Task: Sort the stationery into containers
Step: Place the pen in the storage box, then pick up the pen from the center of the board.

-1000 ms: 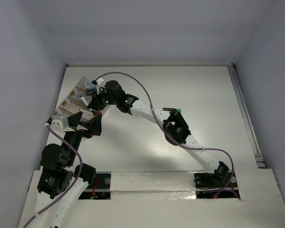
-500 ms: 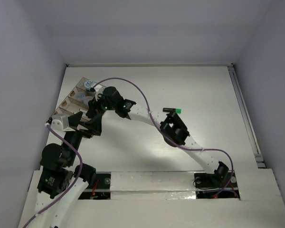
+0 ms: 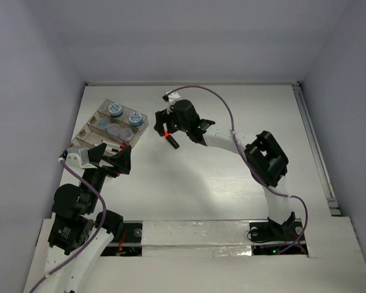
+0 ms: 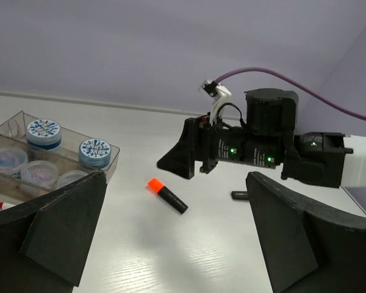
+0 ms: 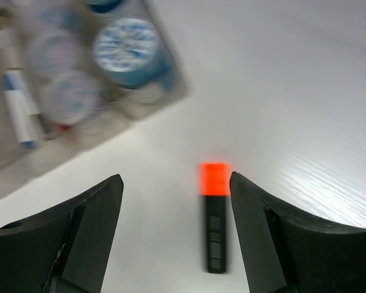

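White table [image 3: 232,183]: left hand [image 3: 113,160] and right hand [image 5: 175,183] gape empty; jar [image 4: 96,149] print illegible.

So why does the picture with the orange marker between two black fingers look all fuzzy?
Right wrist view: smeared and blurry; the jars and tray at top left are softest, the orange highlighter only slightly soft. Left wrist view: crisp, same highlighter sharp-edged. Top external view: evenly lit, no glare.

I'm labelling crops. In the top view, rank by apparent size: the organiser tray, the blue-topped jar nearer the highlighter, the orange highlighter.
1. organiser tray, clearly largest.
2. blue-topped jar.
3. orange highlighter: about as long as the jar is wide, but far thinner, so it covers less of the picture.
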